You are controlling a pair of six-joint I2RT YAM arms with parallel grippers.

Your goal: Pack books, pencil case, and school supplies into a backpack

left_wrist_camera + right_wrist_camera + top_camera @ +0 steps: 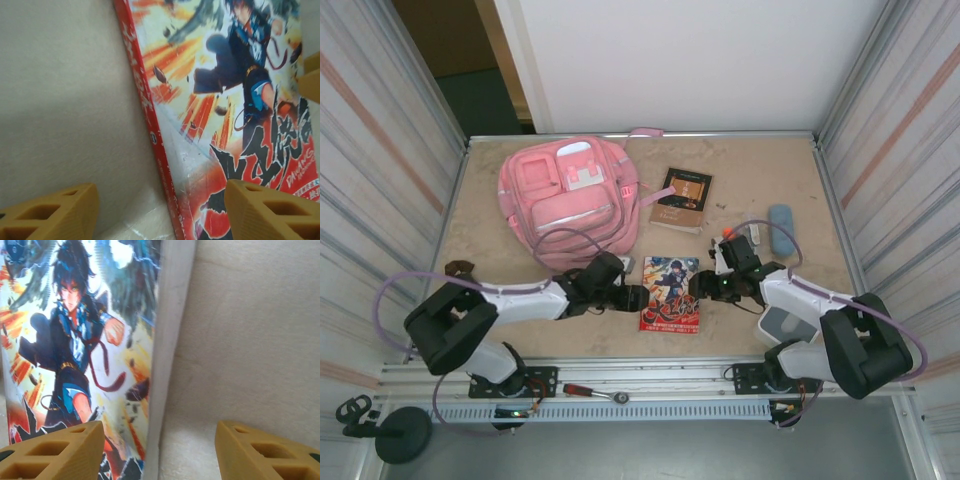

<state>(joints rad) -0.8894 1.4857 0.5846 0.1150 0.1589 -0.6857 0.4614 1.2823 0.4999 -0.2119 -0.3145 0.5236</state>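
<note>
Status: both sets of fingers are down at the cartoon book (671, 293), which lies flat and cover-up on the desk (770, 180). Left fingers (638, 297) are at its spine side, right fingers (703, 287) at the page-edge side.

Left wrist view: my fingers are wide and hold nothing. One finger (50, 215) is over bare desk, the other (272, 212) over the cover, with the red spine (150, 125) running between them. Right wrist view mirrors that: one finger (55, 452) over the cover, the other (265, 450) over desk, white page edge (167, 340) in the gap.

Why, my read: the book is thin and flat, so there's nothing to clamp from above. Straddling both long edges lets one side lever or pinch an edge up while the other stops the book sliding. I can't tell whether any finger touches cover or desk yet.

Rest of the load, relative to the cartoon book:
- backpack (570, 200): beyond the far-left corner, pockets up, near but apart. I see no open mouth from above, so I judge nothing is packed.
- brown book (681, 198): straight beyond the far edge.
- orange-and-white piece (727, 233): beyond the far-right corner.
- pale blue case (781, 229): further out on that same side.

Risk: the cover looks glossy, so my fingers may skate and shove the book instead of lifting it.
</note>
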